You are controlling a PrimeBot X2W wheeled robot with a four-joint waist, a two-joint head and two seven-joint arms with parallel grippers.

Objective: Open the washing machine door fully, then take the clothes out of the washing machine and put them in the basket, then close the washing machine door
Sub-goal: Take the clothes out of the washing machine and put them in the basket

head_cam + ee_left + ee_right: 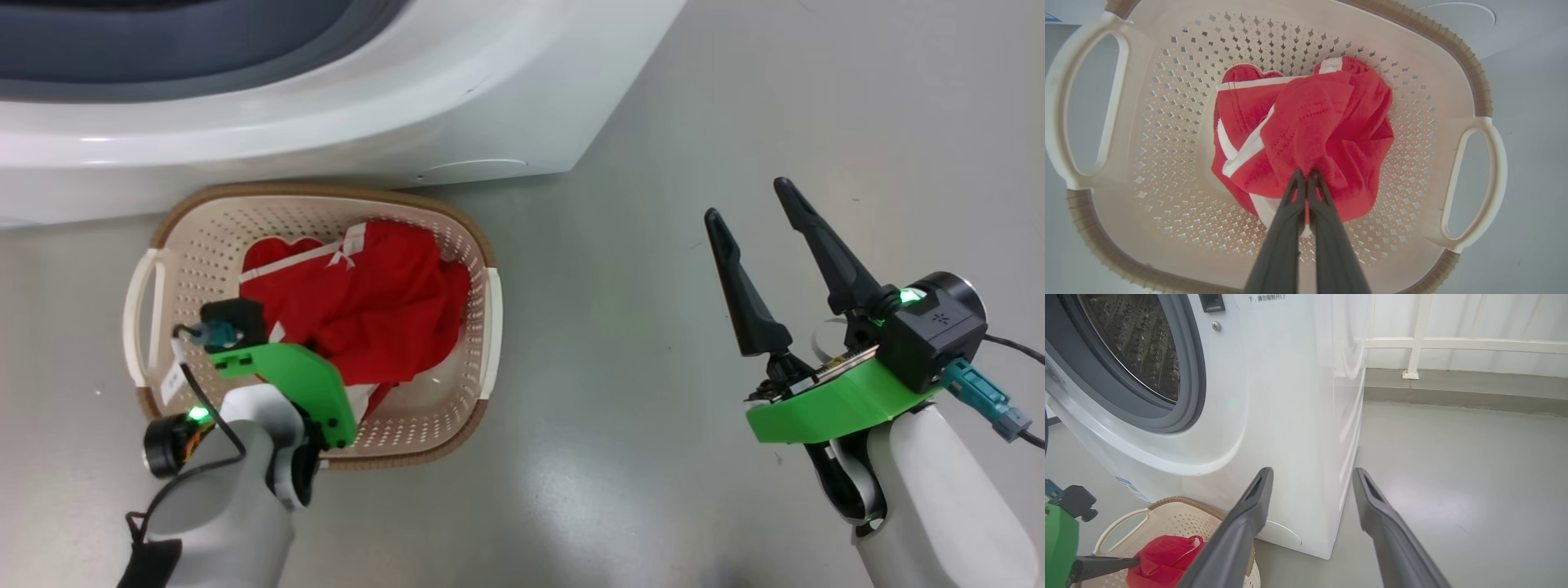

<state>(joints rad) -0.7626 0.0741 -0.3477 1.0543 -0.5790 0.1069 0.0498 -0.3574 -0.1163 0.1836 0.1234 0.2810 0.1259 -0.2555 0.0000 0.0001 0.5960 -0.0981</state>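
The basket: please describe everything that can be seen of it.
The basket is cream perforated plastic with a brown woven-look rim and two side loop handles. It stands upright on the grey floor before the white washing machine. Red clothes with white trim lie inside, pinched by the shut left gripper.

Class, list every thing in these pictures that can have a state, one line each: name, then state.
left claw: shut, pinching the clothes in the basket.
right claw: open, empty, over the floor.
clothes: bunched up in the basket.
basket: upright on the floor, beside the washing machine.
washing machine: mouth uncovered, drum visible.
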